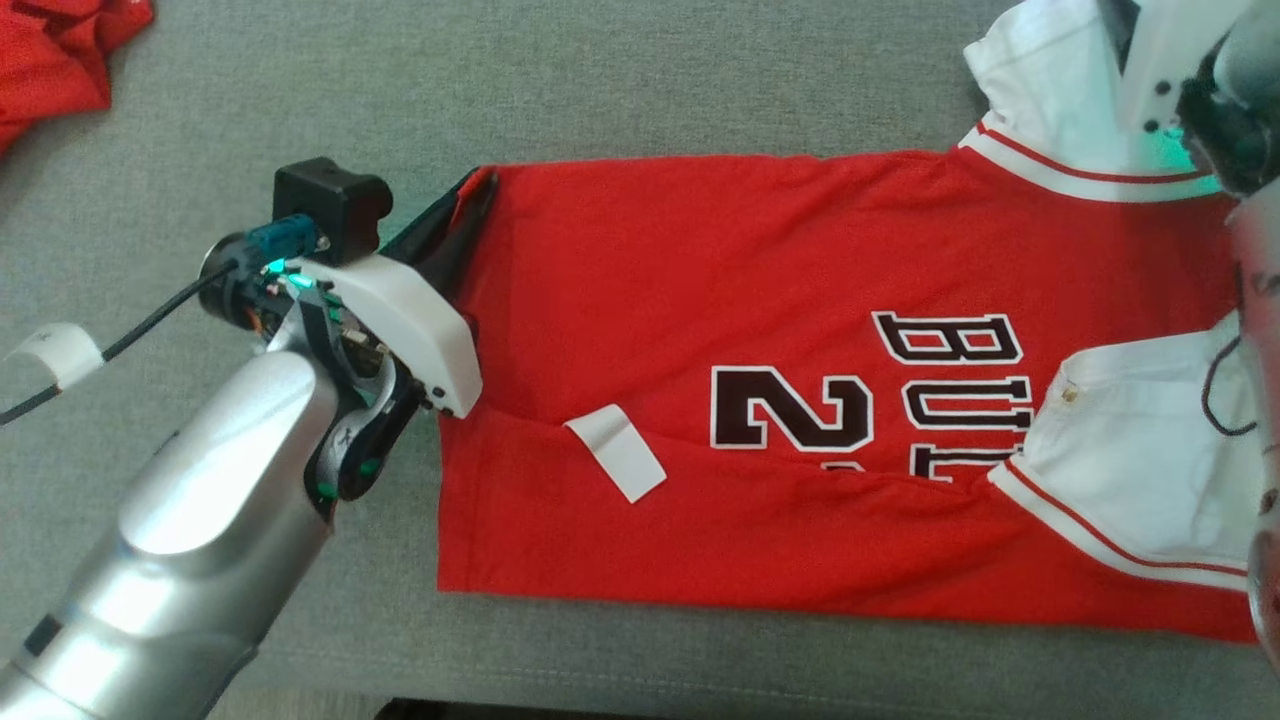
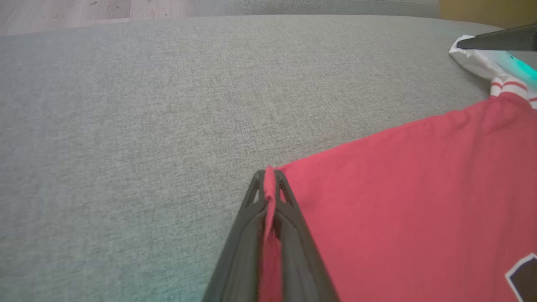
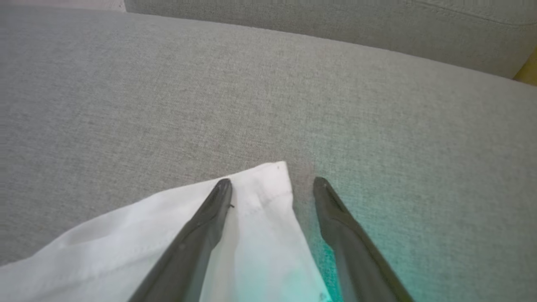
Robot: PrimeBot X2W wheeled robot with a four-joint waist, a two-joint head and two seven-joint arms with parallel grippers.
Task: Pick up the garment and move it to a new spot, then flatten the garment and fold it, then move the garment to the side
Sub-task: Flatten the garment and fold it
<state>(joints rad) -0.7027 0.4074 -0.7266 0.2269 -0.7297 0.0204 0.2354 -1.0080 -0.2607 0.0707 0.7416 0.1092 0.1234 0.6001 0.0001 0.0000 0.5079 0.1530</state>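
jersey [image 1: 760,300] flat on couch [image 1: 600,90], hem end left, sleeves right. left gripper [image 2: 268,173] at jersey's far-left hem corner, corner pinched between fingers. label [image 1: 617,452] lying on jersey, toward hem end, nearer side. far sleeve [image 1: 1040,90] pokes out past jersey's far-right corner; right gripper [image 3: 272,181] there, one finger over sleeve, other just past its edge over couch. near sleeve [image 1: 1130,450] folded onto jersey's right end. other cloth [image 1: 60,50] well off jersey's far left.

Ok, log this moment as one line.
left hand: shut on jersey corner | right hand: open at white sleeve | jersey: spread on sofa
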